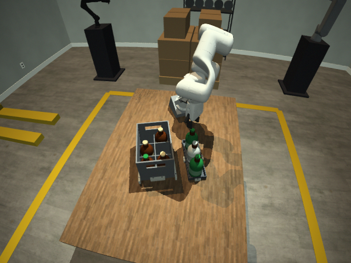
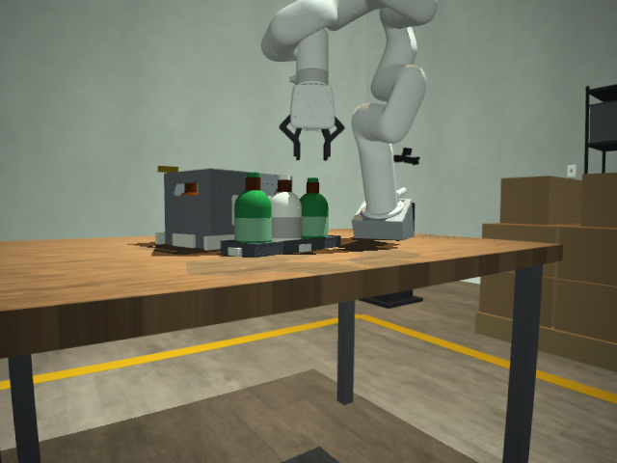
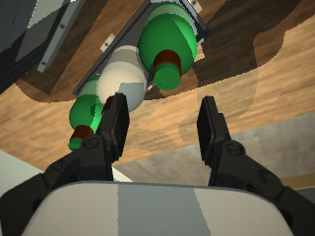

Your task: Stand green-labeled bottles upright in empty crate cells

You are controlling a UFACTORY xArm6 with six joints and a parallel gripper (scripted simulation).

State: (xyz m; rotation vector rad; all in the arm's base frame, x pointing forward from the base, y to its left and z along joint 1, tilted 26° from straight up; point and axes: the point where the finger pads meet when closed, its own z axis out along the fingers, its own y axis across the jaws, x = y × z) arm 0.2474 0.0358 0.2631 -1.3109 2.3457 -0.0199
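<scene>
My hand (image 2: 311, 149) hangs released and empty above the tray (image 2: 258, 247), seemingly over the far green bottle (image 2: 313, 209). The near green bottle (image 2: 253, 211) stands upright beside the crate (image 2: 199, 209).

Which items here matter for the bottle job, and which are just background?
Job items:
- near green-labelled bottle
- far green-labelled bottle
- white-labelled bottle, stays put
- dark flat tray
- grey six-cell crate with brown bottles
- black end effector, open, empty

Background:
- cardboard boxes
- black pedestals
- black shelf rack
- yellow floor tape
</scene>
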